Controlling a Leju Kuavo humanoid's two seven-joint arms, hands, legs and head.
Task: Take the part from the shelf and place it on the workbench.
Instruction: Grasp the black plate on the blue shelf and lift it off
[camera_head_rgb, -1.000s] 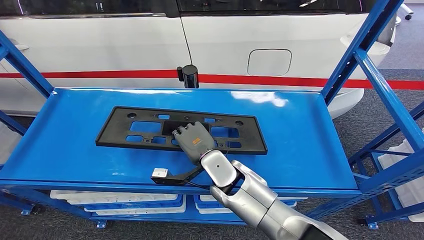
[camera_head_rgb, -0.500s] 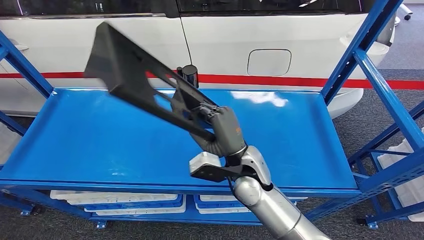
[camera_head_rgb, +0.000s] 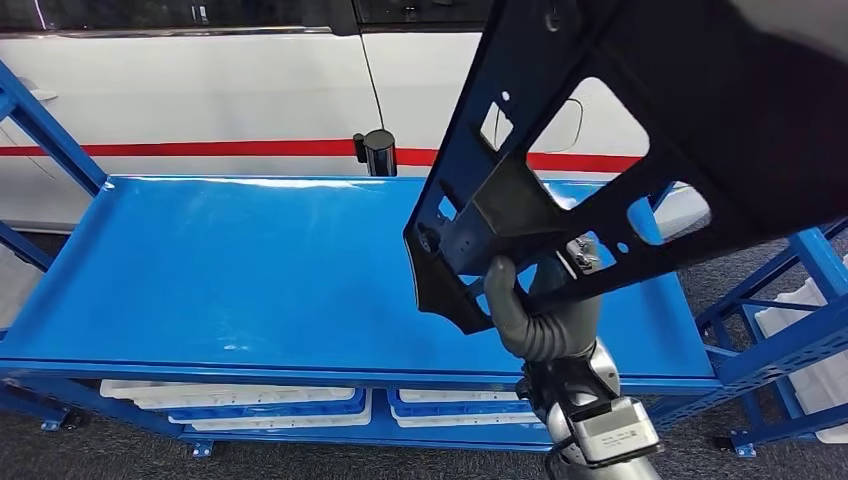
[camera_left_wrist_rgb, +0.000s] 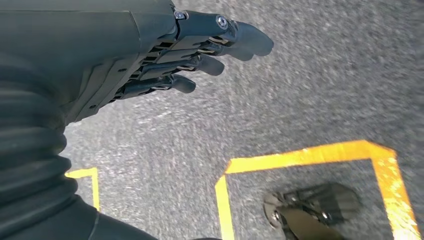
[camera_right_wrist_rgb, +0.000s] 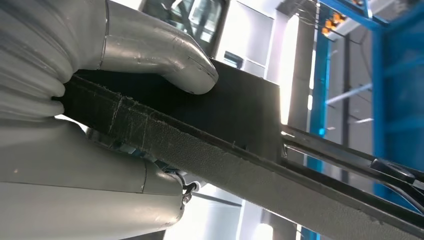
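One hand alone, the right hand (camera_head_rgb: 541, 315), is clamped on the lower edge of the black part (camera_head_rgb: 640, 130), which is held tilted high above the blue shelf (camera_head_rgb: 250, 270), presumably for clearance, while the left hand (camera_left_wrist_rgb: 165, 55) is hung empty, fingers loosely spread.

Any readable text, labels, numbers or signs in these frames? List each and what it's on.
None can be read.
The black part in the right hand: holes and ribs, no print.
The blue shelf and the white car: no lettering.
Yellow floor lines near the left hand: plain tape, no characters.
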